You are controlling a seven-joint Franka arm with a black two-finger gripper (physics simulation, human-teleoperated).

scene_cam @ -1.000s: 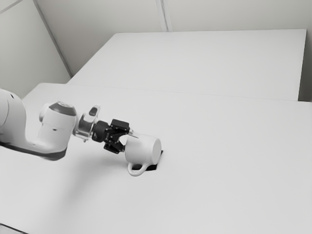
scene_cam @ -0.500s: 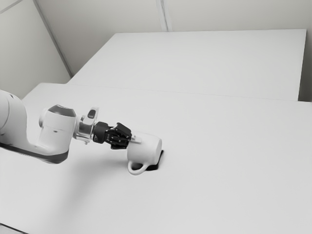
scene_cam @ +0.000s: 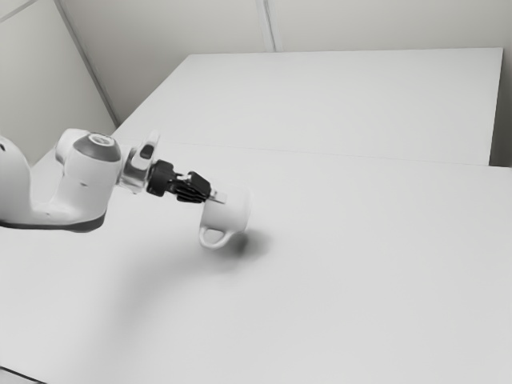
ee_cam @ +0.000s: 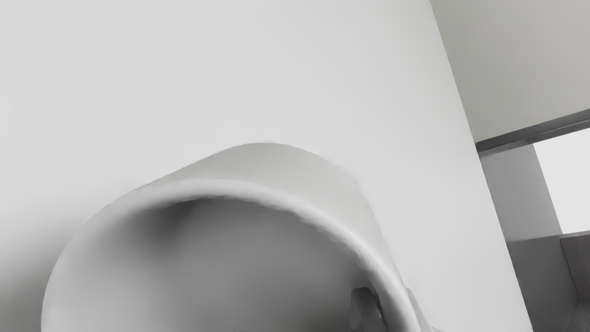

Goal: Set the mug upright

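The white arm (scene_cam: 82, 186) has rounded joints (scene_cam: 69, 146), grey trim (scene_cam: 78, 226) (dark underneath), a silvery wrist (scene_cam: 133, 175) and black fingers (scene_cam: 191, 190).

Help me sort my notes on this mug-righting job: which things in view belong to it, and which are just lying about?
In the job:
- mug, tipped sideways, off the table
- claw, shut on the mug's rim
- near table, below the mug

Just surroundings:
- farther white surface
- wall behind it
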